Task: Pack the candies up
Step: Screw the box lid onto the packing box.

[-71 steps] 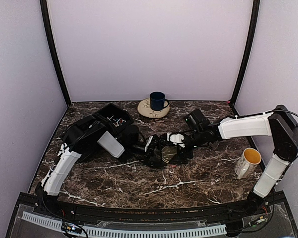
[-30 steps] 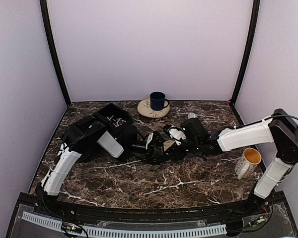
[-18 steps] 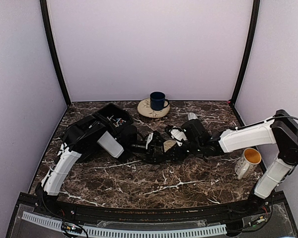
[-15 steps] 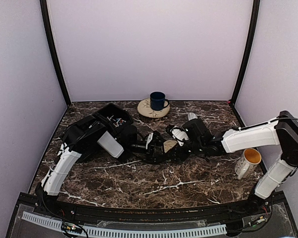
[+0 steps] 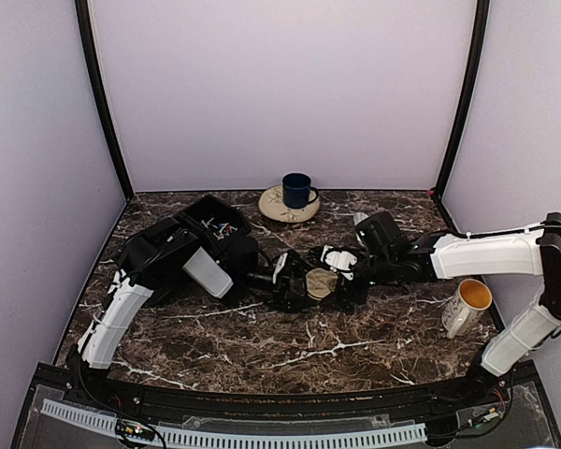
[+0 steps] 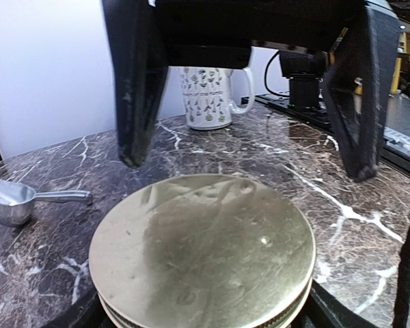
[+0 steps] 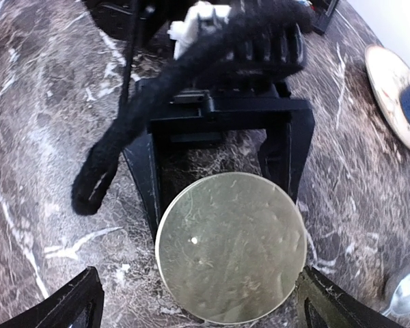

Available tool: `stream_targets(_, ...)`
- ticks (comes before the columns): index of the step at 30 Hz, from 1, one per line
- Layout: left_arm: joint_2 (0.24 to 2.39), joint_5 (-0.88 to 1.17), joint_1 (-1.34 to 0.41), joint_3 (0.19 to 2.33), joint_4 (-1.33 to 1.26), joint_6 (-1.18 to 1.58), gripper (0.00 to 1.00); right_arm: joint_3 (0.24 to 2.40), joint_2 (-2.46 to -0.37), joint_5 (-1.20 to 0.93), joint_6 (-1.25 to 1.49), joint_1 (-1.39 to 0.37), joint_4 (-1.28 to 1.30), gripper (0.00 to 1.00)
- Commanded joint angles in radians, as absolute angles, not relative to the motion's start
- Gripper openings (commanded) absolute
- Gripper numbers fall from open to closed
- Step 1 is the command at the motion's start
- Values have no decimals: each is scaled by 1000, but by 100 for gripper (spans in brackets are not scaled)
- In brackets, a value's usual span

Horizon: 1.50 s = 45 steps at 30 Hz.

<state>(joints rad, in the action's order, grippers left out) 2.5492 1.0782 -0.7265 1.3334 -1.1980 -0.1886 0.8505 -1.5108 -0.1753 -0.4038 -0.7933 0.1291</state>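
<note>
**Ann:** When you look down from up high, where are the candies [image 5: 221, 226]?

**Ben:** They are tiny colored bits in the black tray [image 5: 201, 206]. It is at the back left of the table [image 5: 262, 351], just behind the left arm. They are well apart from both grippers.

**Ann:** And the grippers?

**Ben:** The left gripper [image 5: 294, 283] and the right gripper [image 5: 341, 269] meet in the middle at a gold lid [image 5: 320, 282]. A blue cup [image 5: 296, 190] stands on a plate [image 5: 277, 210] at the back. A white cup [image 5: 466, 306] stands by the right arm.

**Ann:** What does the left wrist see?

**Ben:** The lid is big and close. The left fingers [image 6: 338, 311] are black bits pressed on both sides, just under its rim, so they squeeze it. The right fingers [image 6: 133, 96] hang over it, wide apart, touching nothing. A metal scoop [image 6: 14, 201] lies on the left.

**Ann:** And the right wrist?

**Ben:** Its own fingers sit in the bottom corners, far apart, with the lid between them. The left ones hug the lid.
</note>
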Motion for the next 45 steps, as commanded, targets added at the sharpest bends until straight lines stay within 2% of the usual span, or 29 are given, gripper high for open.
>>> stream_targets(1, 2710, 1202, -726, 1257, -1008, -236, 76, 919, -1524, -300, -617, -765, 197, 97)
stream_targets(7, 2711, 1260, -727, 1256, -1031, -221, 76, 988, -1583, -419, -758, -695, 236, 97)
stream_targets(17, 2721, 1310, -727, 1262, -1055, -201, 75, 1136, -1743, -562, -969, -670, 454, 97)
stream_targets(42, 2735, 1316, -726, 1279, -1060, -177, 74, 1104, -1749, -599, -954, -670, 382, 100)
stream_targets(45, 2737, 1314, -726, 1281, -1060, -174, 74, 1098, -1754, -597, -934, -670, 364, 97)
